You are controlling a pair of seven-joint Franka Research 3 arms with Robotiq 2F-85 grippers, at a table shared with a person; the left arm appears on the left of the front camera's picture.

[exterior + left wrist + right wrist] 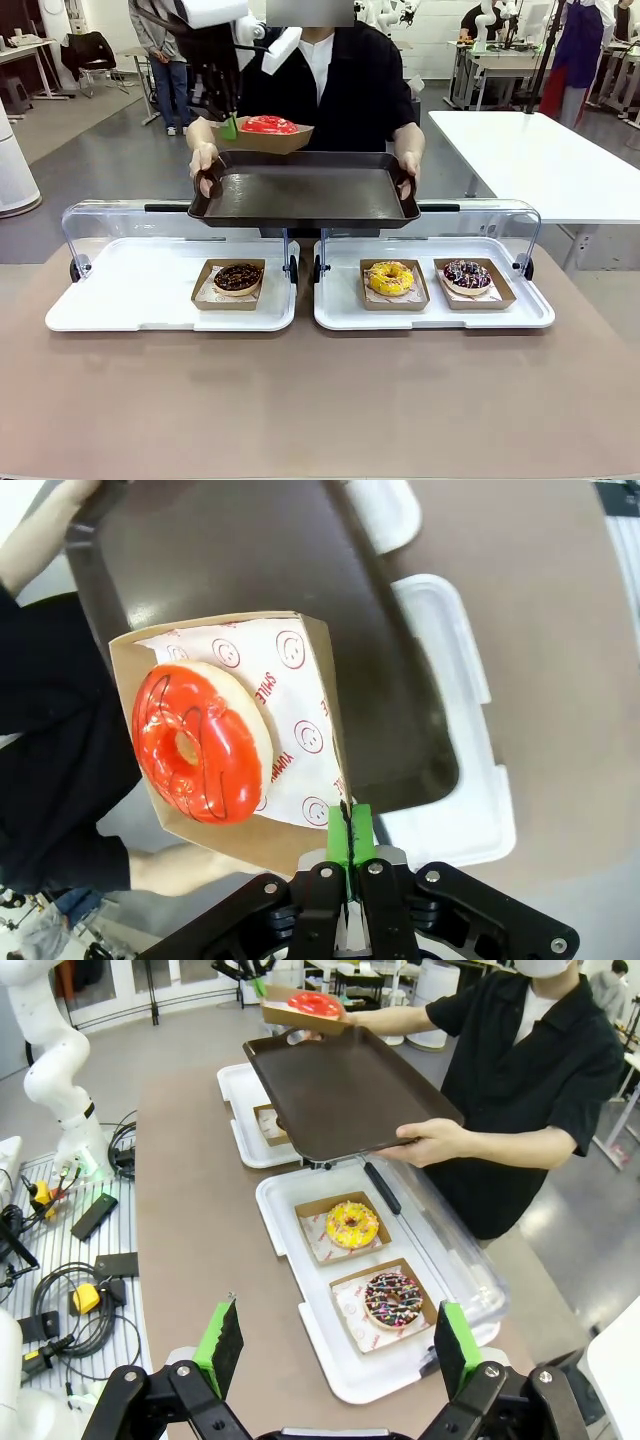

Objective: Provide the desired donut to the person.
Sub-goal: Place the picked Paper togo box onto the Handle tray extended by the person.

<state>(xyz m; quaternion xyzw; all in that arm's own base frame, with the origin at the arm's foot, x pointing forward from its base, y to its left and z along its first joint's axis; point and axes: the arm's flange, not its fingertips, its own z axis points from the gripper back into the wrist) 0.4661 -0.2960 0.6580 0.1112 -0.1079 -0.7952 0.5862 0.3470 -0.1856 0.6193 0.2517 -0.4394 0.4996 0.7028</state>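
Holding a dark serving tray (pixel 305 195) with a hand (pixel 205 162) on each end, the person (pixel 345 85) stands at the far side of the table (pixel 320 400) in the front view, and the tray hangs above the two white display trays (pixel 150 300). The left gripper (pixel 232 128) comes down from the upper left and is clenched on the edge of a small cardboard boat (pixel 270 142), which carries the red donut (pixel 268 124). The boat is over the far left corner of the serving tray; I cannot tell if it touches it. In the display trays lie a chocolate donut (pixel 238 277) on the left, and on the right a yellow donut (pixel 390 277) next to a sprinkled donut (pixel 466 274), each in its own cardboard boat. In the left wrist view the two green pads (pixel 362 830) are pressed together on the rim of the boat, at its corner. The red donut sits on a printed paper liner (pixel 295 705) inside the boat, and the serving tray is underneath. In the right wrist view the right gripper (pixel 340 1335) is released, its green pads wide apart with nothing between them, above the near edge of the table. Beyond it are the yellow and the sprinkled donut, and farther off the person holds the serving tray with the red donut at its far end.
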